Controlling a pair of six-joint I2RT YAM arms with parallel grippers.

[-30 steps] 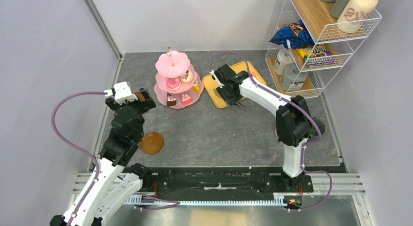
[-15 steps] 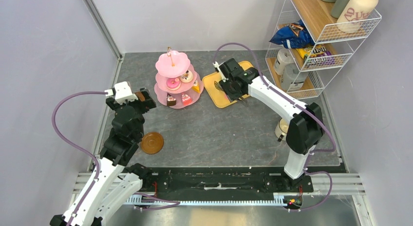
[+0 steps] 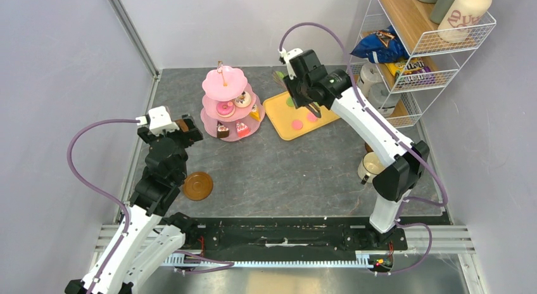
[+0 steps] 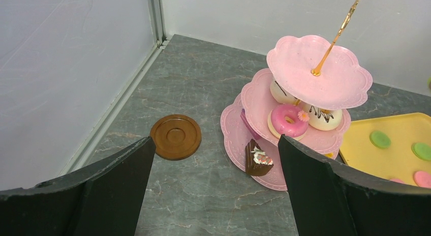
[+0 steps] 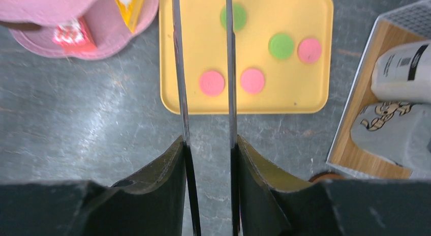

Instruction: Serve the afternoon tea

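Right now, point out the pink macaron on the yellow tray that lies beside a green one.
The pink macaron nearest the wire shelf, close beside a green macaron; the other two pinks pair up apart from the greens.

Pink stand, yellow tray, green and pink macarons.

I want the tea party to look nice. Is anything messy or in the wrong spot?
Nothing is spilled or broken. But the brown saucer sits alone with no mug on it, the stand's top tier is bare, and the macarons lie on the yellow tray, not the stand.
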